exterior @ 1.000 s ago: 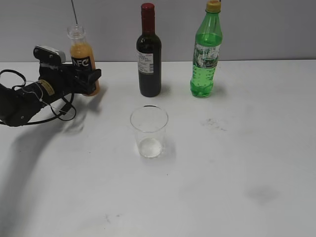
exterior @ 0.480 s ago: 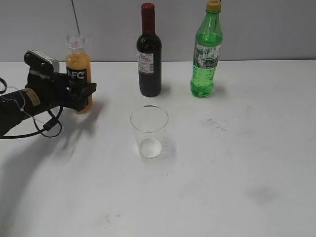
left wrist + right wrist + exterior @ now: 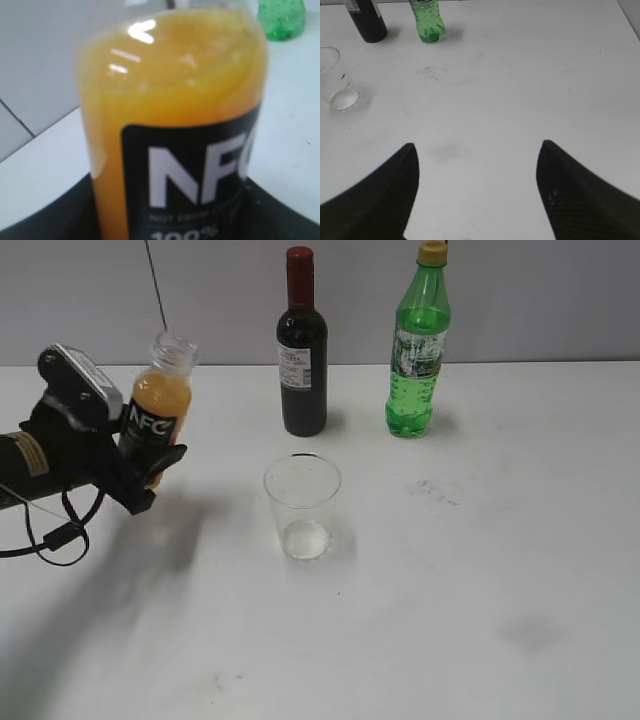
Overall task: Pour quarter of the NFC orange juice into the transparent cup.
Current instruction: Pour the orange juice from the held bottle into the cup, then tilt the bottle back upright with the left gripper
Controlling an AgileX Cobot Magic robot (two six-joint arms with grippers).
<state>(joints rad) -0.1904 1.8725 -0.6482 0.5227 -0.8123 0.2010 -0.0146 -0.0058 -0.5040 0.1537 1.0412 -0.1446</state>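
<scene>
The NFC orange juice is a small uncapped bottle with a black label, lifted off the table and tilted to the right. My left gripper is shut on its lower body. Close up, the NFC orange juice fills the left wrist view between dark fingers. The transparent cup stands upright and empty in the middle of the table, right of the bottle and apart from it. In the right wrist view the transparent cup is at the far left. My right gripper hangs open above bare table, holding nothing.
A dark wine bottle and a green soda bottle stand at the back, behind the cup. The white table stretches to the right and front. A cable trails under the left arm.
The left gripper has lifted the juice bottle from its standing spot at the back left, brought it forward and tipped it rightward. The cup and other bottles have not moved.
</scene>
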